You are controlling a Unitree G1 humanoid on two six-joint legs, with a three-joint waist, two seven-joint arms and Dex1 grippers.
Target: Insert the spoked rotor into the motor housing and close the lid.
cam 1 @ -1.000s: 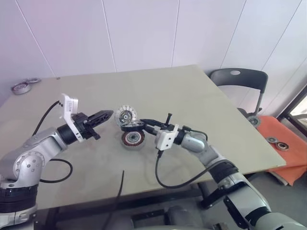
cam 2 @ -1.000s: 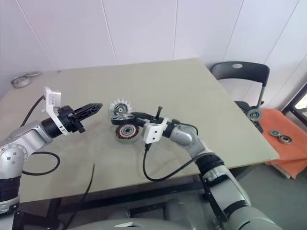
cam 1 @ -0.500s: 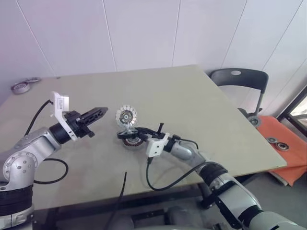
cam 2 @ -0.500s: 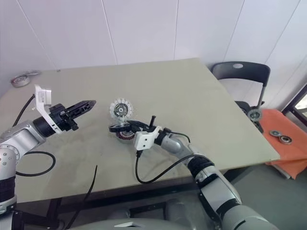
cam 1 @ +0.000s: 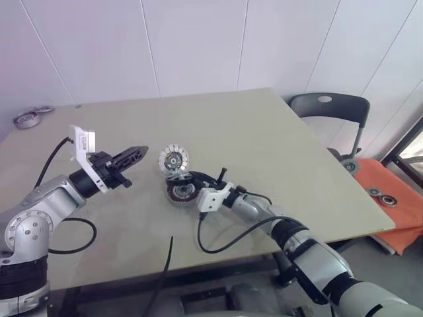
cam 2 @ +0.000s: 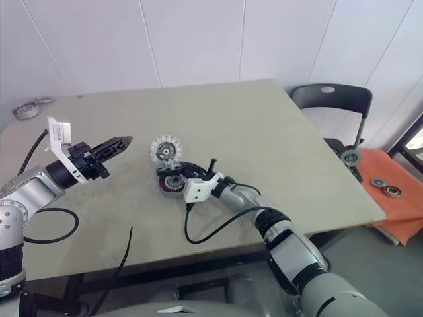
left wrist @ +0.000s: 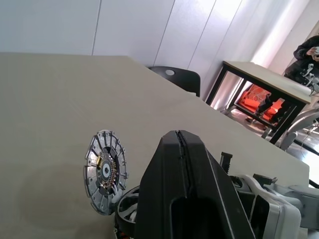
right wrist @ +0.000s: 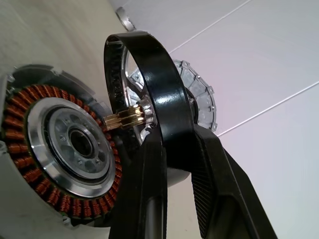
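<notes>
**A:** Which step?
**B:** Insertion. The right gripper [cam 1: 185, 178], clamped on a dark ring [right wrist: 144, 64], is at the housing [cam 1: 177, 193] mid-surface. The lid [cam 1: 174, 159] stands on edge just behind. The left gripper [cam 1: 135, 156] is closed and apart.
**A:** Next?
**B:** Probably centring the shaft [right wrist: 124, 119] on the hub.

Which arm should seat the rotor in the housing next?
Right. The right gripper is already clamped on the spoked rotor, right at the motor housing. The left gripper is shut, empty, and off to the side.

two motor housings [cam 1: 180, 192], one chair [cam 1: 328, 109], two hands
</notes>
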